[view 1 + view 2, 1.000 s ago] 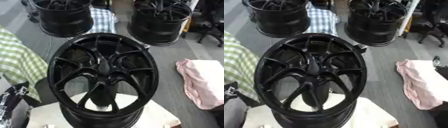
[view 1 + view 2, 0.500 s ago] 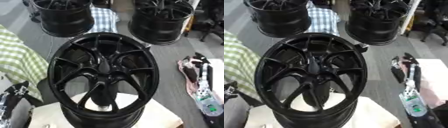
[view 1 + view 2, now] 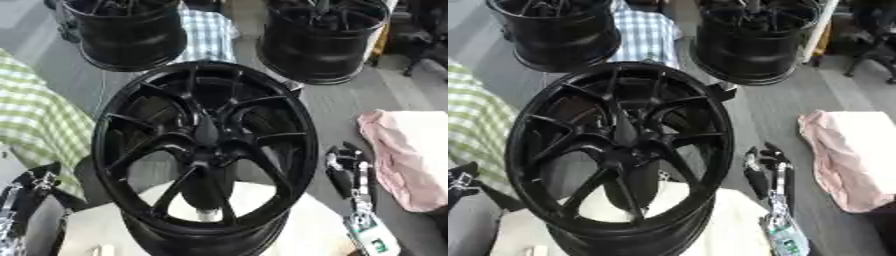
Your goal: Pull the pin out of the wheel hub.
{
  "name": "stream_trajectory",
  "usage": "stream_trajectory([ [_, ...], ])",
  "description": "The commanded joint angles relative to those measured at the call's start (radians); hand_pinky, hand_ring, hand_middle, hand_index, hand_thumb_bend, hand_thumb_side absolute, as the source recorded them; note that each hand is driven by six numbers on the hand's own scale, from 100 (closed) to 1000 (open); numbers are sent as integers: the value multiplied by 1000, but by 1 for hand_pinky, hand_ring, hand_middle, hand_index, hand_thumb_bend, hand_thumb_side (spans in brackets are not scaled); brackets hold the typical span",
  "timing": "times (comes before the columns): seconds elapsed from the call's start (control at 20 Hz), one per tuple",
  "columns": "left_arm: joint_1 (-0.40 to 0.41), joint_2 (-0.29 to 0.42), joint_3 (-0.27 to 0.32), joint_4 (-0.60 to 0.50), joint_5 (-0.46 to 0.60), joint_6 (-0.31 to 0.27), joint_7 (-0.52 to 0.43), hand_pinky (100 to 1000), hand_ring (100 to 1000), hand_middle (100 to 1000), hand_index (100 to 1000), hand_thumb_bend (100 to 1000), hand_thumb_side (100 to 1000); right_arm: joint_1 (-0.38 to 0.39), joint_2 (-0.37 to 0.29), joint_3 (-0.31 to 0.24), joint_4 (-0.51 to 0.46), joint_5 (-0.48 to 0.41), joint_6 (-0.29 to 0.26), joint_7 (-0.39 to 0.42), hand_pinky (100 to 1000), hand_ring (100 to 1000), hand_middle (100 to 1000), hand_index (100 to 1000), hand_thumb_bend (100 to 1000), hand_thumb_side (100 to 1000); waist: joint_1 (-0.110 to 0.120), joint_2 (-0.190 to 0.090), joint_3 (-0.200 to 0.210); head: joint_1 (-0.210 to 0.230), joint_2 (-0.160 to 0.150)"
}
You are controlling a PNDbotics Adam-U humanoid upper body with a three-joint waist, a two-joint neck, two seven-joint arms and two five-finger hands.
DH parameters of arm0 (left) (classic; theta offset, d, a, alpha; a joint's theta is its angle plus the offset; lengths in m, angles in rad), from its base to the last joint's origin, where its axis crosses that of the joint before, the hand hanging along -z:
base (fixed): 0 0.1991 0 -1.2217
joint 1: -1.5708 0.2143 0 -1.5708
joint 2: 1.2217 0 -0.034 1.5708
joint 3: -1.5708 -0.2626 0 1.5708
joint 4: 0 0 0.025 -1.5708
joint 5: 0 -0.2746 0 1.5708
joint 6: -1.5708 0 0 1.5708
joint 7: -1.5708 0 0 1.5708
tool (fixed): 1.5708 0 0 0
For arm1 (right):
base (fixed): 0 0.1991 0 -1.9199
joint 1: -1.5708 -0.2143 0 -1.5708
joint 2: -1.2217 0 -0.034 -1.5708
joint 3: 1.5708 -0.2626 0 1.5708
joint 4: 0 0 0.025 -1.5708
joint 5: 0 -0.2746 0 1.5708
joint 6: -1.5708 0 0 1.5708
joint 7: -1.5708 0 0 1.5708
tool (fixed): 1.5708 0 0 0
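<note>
Reaching up beside the wheel, your right hand (image 3: 348,167) has its dark fingers (image 3: 756,179) bent toward the thumb, holding nothing and pointing away from you, just right of the rim and apart from it. Behind them the silver forearm (image 3: 781,222) runs down toward the lower edge. Your left hand (image 3: 31,182) shows only at the lower left corner, low beside the rim; you cannot tell how its fingers are set.

Between your two hands stands the black wheel hub (image 3: 206,150), tilted to face you, its spokes meeting at the centre bore. It rests on a pale angular stand (image 3: 737,222). You cannot make out the pin among the dark spokes.

Further out, a pink cloth (image 3: 409,155) lies to the right on the grey floor, a green checked cloth (image 3: 31,117) to the left. Two more black wheels (image 3: 131,30) stand at the far side, a blue checked cloth (image 3: 647,32) between them.
</note>
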Motion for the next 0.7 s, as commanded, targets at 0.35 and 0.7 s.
stream_trajectory([
  [0.35,-9,19,3,-9,0,-8,2,699,668,645,754,387,606,-16,-3,6,3,13,-6,25,762,671,662,832,144,548,5,-2,-4,-6,-2],
  [0.7,-10,20,3,-9,1,-9,1,699,668,646,754,386,606,-16,-4,6,1,11,-7,27,762,668,660,832,143,548,5,-1,-6,-8,-2],
])
